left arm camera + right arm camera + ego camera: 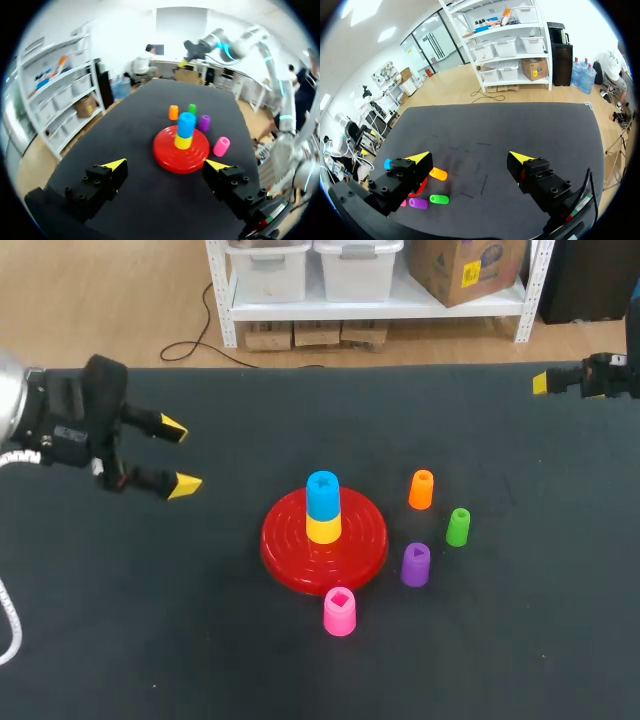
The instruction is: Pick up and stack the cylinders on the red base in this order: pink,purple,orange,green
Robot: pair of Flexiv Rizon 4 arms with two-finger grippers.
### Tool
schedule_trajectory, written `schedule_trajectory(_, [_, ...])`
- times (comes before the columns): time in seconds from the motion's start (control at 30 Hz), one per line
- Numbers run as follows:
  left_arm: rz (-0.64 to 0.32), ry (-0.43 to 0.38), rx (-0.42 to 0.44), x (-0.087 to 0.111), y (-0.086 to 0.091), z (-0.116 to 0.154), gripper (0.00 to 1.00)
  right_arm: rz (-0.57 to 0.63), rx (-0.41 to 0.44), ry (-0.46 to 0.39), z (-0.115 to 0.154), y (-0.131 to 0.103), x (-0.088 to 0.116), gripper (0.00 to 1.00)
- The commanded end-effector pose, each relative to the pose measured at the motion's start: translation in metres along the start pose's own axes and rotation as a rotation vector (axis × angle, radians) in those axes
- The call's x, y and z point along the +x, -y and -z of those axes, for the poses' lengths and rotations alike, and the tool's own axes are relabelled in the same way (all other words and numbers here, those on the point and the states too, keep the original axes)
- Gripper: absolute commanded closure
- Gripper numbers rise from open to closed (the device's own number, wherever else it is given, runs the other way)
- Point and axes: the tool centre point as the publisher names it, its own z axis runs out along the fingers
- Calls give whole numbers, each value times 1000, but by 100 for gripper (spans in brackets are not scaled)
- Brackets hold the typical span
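The red base (pixel 290 558) lies mid-table with a yellow cylinder (pixel 323 529) and a blue cylinder (pixel 322 494) stacked on it. Just in front of the base stands the pink cylinder (pixel 339 611). To its right are the purple (pixel 415 565), green (pixel 458 527) and orange (pixel 421 490) cylinders. My left gripper (pixel 178 456) hovers open and empty left of the base, which lies ahead of it (pixel 166 164). Open and empty too, my right gripper (pixel 546 383) sits at the far right edge, well away from the cylinders (pixel 470 158).
From the left wrist, the base (pixel 167 159) is ahead, the pink cylinder (pixel 221 146) beside it, and purple (pixel 204 122), green (pixel 192 108) and orange (pixel 173 112) beyond. The right wrist view has orange (pixel 438 174), green (pixel 439 199) and purple (pixel 418 203) beside its finger.
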Motion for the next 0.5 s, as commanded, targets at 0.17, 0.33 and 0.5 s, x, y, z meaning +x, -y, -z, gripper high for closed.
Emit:
schedule_trajectory(0.17, [-121,39,206,2,-4,5,0,0,0,0,0,0,0,0])
schedule_trajectory(0.33, [12,7,130,2,-3,6,0,0,0,0,0,0,0,0])
schedule_trajectory(0.5, [12,7,130,2,-3,6,0,0,0,0,0,0,0,0])
